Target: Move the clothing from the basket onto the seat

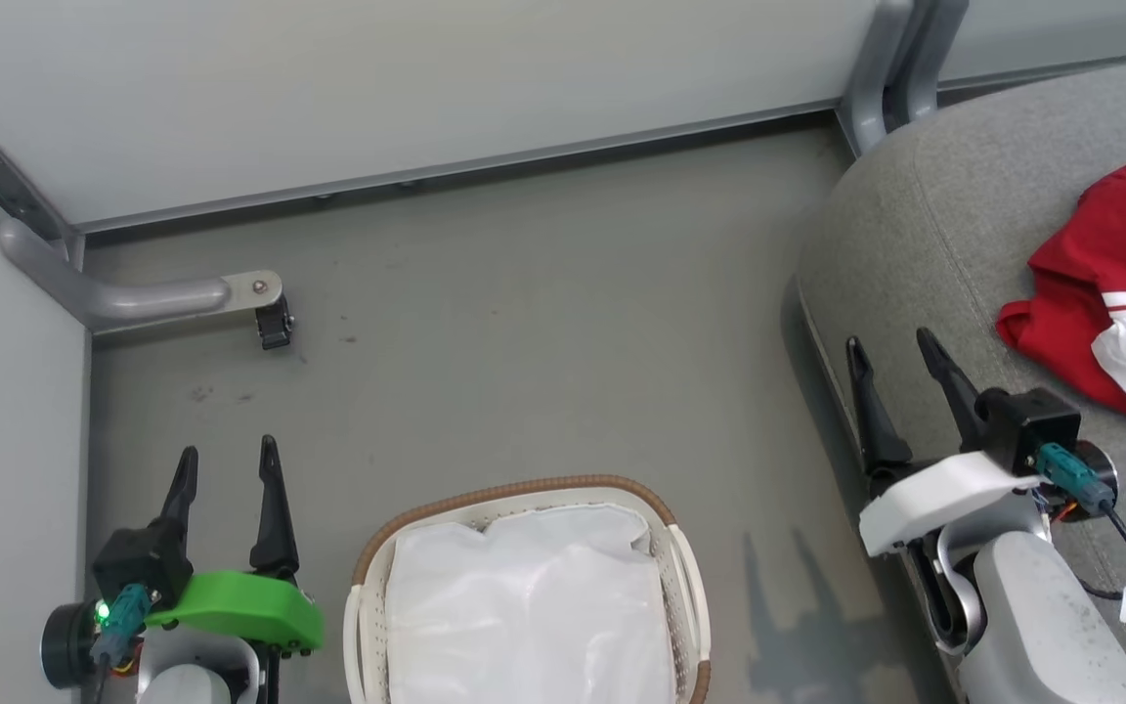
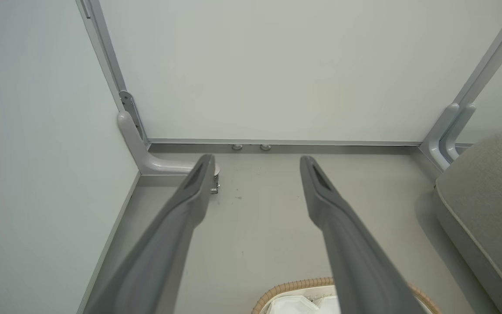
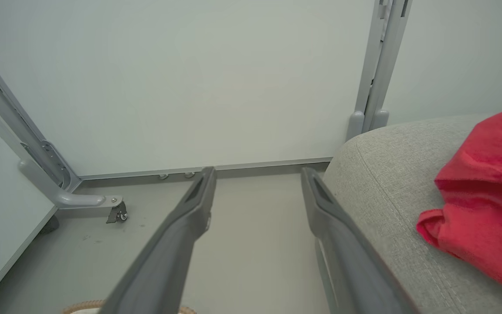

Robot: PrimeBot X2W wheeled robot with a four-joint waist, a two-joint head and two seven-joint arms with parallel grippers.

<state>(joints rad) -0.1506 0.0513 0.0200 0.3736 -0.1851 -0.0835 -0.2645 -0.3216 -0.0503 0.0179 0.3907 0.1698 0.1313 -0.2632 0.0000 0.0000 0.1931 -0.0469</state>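
Observation:
The red clothing (image 1: 1115, 284) with a white panel lies on the grey seat (image 1: 944, 225) at the right edge; it also shows as red clothing (image 3: 482, 200) on the seat (image 3: 390, 183) in the right wrist view. The white basket (image 1: 685, 577) with its brown rim stands on the floor at bottom centre, holding just its white liner cloth (image 1: 524, 606). My left gripper (image 1: 228, 460) is open, left of the basket, holding nothing. My right gripper (image 1: 893, 352) is open at the seat's front edge, left of the clothing, apart from it. The basket rim (image 2: 286, 288) peeks between my left fingers.
Pale partition walls (image 1: 377, 78) enclose the back and left. A grey metal foot with a caster (image 1: 270, 318) juts onto the floor at back left. A second grey post (image 1: 890, 68) stands by the seat's back corner. Bare grey floor (image 1: 543, 342) lies between basket and wall.

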